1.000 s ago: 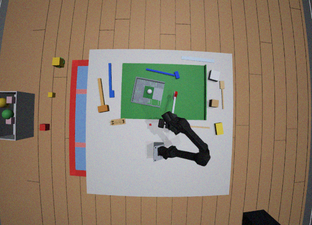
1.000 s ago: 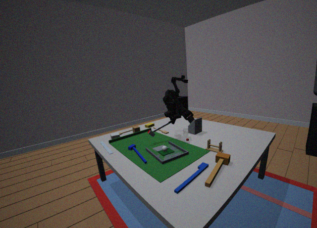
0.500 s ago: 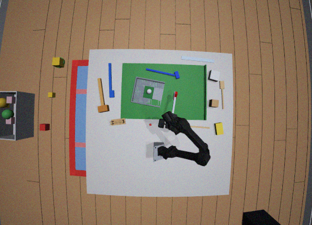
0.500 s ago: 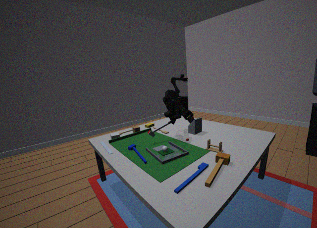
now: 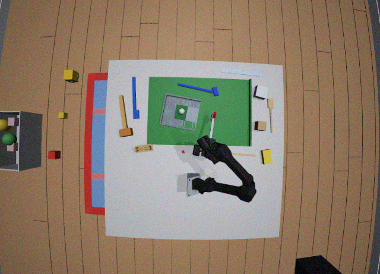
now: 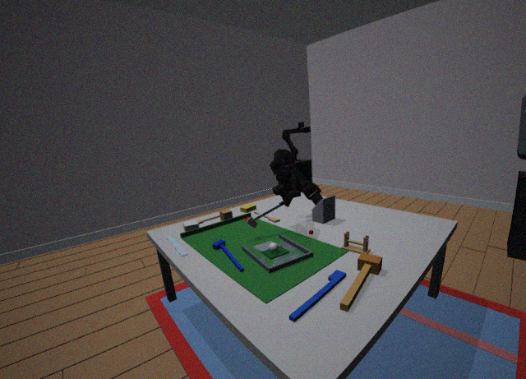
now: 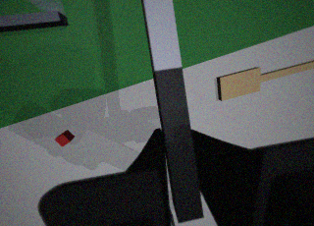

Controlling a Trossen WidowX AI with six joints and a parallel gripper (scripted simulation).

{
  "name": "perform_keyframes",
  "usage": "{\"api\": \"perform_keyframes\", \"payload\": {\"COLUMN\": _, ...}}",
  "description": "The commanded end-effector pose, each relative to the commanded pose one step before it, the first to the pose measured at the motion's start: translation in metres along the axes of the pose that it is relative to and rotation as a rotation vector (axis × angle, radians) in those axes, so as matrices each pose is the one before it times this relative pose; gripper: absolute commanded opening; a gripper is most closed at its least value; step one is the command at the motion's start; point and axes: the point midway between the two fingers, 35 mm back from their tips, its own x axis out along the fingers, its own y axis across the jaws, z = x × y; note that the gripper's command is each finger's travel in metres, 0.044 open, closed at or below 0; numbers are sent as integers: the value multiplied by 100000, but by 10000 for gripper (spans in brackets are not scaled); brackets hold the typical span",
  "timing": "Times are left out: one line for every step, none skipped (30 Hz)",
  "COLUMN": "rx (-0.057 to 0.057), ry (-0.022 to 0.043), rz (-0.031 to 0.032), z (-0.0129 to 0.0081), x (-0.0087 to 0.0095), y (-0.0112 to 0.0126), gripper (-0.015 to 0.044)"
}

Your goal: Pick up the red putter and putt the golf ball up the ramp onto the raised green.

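Observation:
The white golf ball (image 5: 181, 110) (image 6: 273, 245) rests on the small raised green (image 5: 177, 116) (image 6: 271, 253), inside the grey-framed ramp platform (image 5: 167, 110) (image 6: 259, 258) on the green mat (image 5: 230, 111) (image 6: 255, 281). My gripper (image 5: 206, 140) (image 6: 283, 201) (image 7: 168, 132) is shut on the dark grip of the red putter (image 5: 211, 128) (image 6: 268, 212) (image 7: 162, 34). It holds the putter slanting down over the mat's near edge. The putter's red head (image 5: 214, 114) (image 6: 251, 221) hangs right of the platform, apart from the ball.
A blue putter (image 5: 198, 88) (image 6: 229, 256) lies on the mat. A blue L-stick (image 5: 134, 97) (image 6: 316, 296), a wooden mallet (image 5: 123, 116) (image 6: 358, 279) and a small wooden gate (image 5: 143, 148) (image 6: 356, 242) lie left. A tiny red cube (image 5: 183, 151) (image 7: 64, 138) and a wooden paddle (image 7: 240, 83) lie near the gripper.

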Motion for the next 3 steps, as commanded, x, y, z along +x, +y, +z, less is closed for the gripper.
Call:
{"api": "perform_keyframes", "payload": {"rx": -423, "ry": -366, "rz": 70, "z": 25, "x": -10, "y": 58, "gripper": 0}}
{"api": "perform_keyframes", "payload": {"rx": 0, "ry": 0, "rz": 0, "z": 0, "x": 0, "y": 0, "gripper": 0}}
{"api": "perform_keyframes", "payload": {"rx": 0, "ry": 0, "rz": 0, "z": 0, "x": 0, "y": 0, "gripper": 0}}
